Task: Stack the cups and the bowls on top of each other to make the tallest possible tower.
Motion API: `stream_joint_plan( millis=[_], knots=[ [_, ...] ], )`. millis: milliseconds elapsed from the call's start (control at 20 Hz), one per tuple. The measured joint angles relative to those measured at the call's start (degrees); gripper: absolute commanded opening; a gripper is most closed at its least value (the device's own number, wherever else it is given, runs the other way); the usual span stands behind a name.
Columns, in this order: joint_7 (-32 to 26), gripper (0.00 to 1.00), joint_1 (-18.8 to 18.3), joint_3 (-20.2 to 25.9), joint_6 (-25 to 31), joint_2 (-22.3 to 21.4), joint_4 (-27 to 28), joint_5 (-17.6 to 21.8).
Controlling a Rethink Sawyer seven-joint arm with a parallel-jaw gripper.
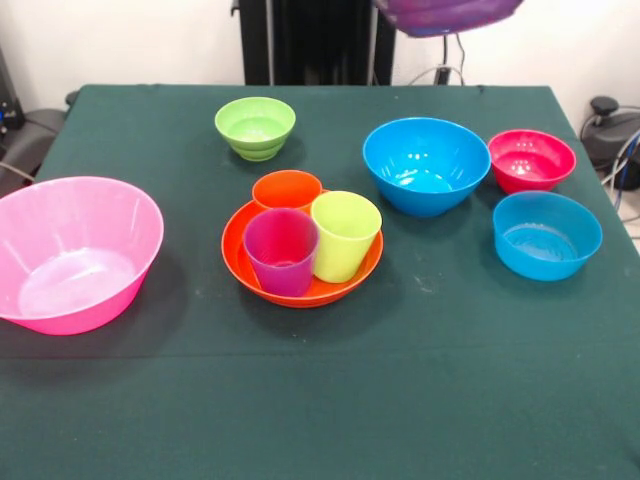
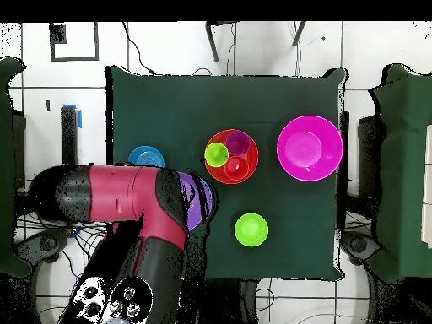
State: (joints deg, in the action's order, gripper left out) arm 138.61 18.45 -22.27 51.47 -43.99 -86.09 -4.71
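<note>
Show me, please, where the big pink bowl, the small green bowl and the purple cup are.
Big pink bowl [image 1: 75,250]: front view, on its inner floor.
Small green bowl [image 1: 255,127]: front view, inside its hollow.
Purple cup [image 1: 281,250]: front view, on its outer wall.

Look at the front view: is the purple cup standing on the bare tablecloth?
No. The purple cup stands inside the orange bowl, beside the lime green cup and the orange cup.

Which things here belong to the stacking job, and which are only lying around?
For the job: pink bowl, orange bowl holding three cups, blue bowl, red bowl, light blue bowl, green bowl, raised purple bowl.

Lying about: cables beside the table.
</note>
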Motion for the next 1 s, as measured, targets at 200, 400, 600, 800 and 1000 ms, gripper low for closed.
stream_joint_plan(
  millis=[200, 400, 600, 800, 1000],
  knots=[
    [0.00, 0.00, -2.20, 0.00, 0.01, 2.56, 3.61, 1.74],
    [0.00, 0.00, -5.07, -0.02, 0.01, 6.25, 8.27, 2.95],
    [0.00, 0.00, -7.65, -0.01, 0.47, 10.19, 13.14, 3.45],
    [0.00, 0.00, -10.11, -0.06, 2.14, 15.06, 19.22, 3.89],
    [0.00, 0.00, -12.10, -0.06, 5.30, 20.32, 25.58, 4.01]
  ],
)
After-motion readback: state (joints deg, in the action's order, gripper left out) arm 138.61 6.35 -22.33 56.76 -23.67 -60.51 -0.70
